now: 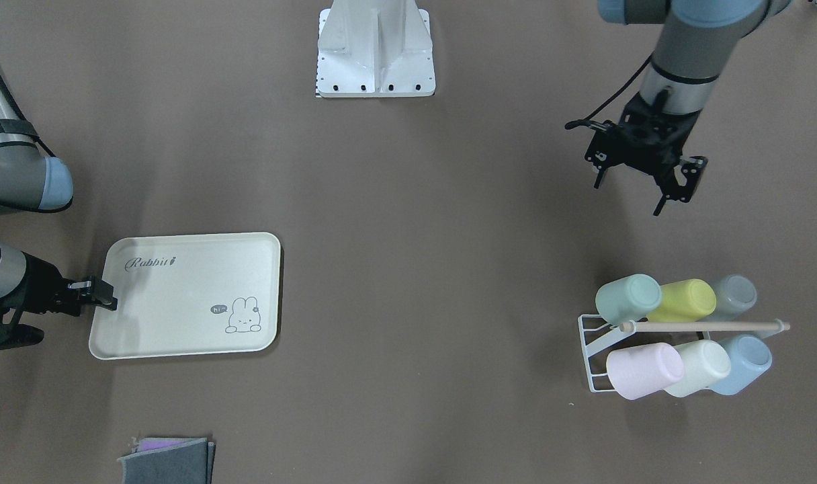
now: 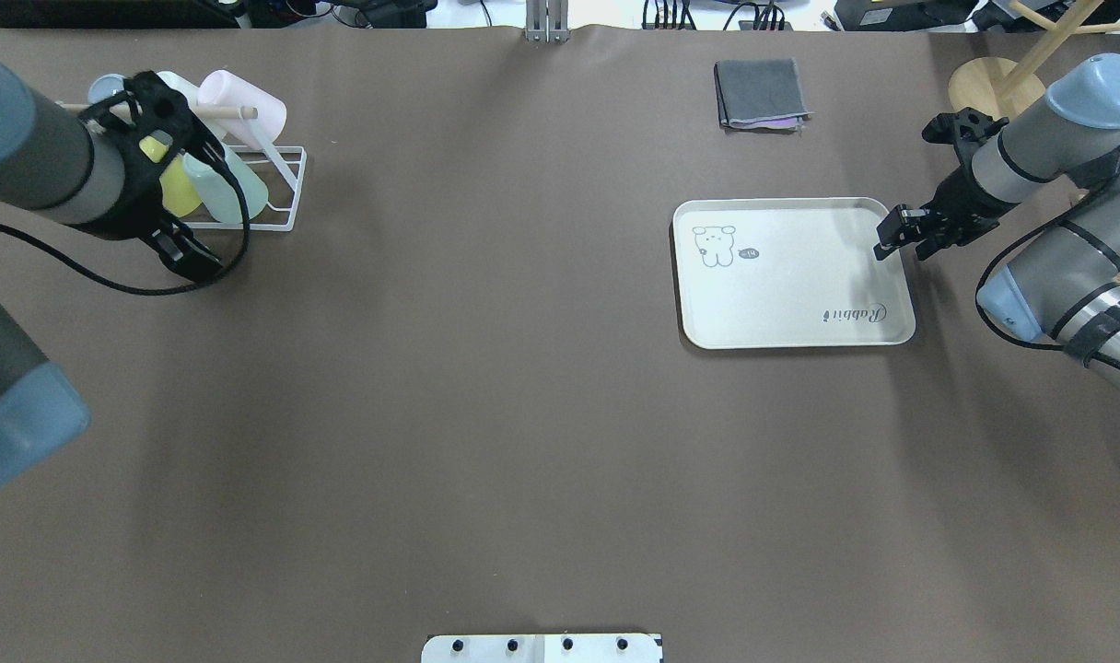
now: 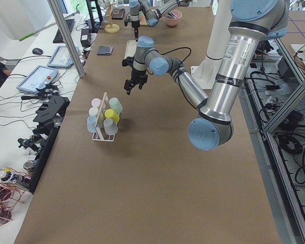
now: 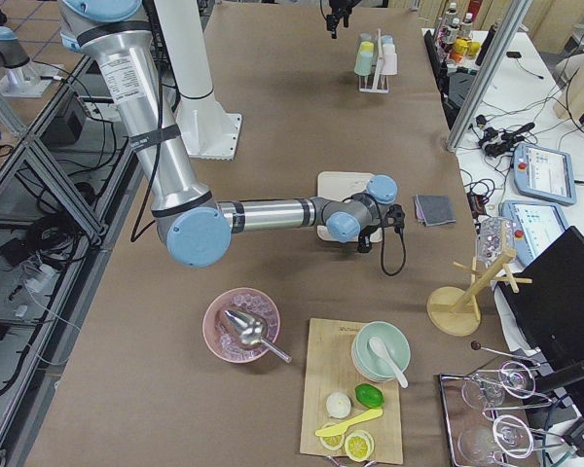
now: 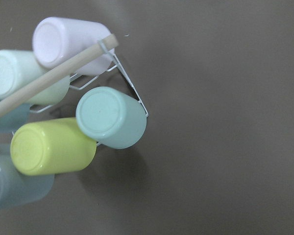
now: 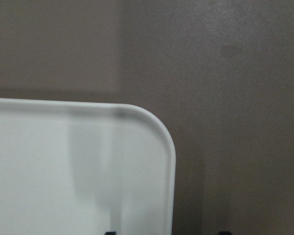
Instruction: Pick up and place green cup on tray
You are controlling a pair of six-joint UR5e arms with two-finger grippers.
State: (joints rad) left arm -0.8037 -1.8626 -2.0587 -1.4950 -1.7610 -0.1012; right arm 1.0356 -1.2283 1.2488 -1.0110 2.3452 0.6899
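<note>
The green cup point(image 1: 628, 298) lies on its side in the white wire rack point(image 1: 591, 349), at the end of the row nearest the robot, beside a yellow-green cup point(image 1: 684, 300). It also shows in the left wrist view point(image 5: 111, 117) and the overhead view point(image 2: 238, 189). My left gripper point(image 1: 627, 199) is open and empty, raised above the table on the robot's side of the rack. The cream tray point(image 1: 180, 316) lies flat on the other side of the table. My right gripper point(image 1: 103, 296) hovers at the tray's outer short edge point(image 6: 172, 161). Its two fingertips sit a little apart and hold nothing.
The rack holds several more cups: pink point(image 1: 643, 371), cream-mint point(image 1: 701, 366), blue point(image 1: 744, 363) and grey point(image 1: 734, 296), under a wooden bar point(image 1: 704, 327). A folded grey cloth point(image 1: 166, 460) lies beyond the tray. The robot's white base point(image 1: 375, 50) stands at mid-table.
</note>
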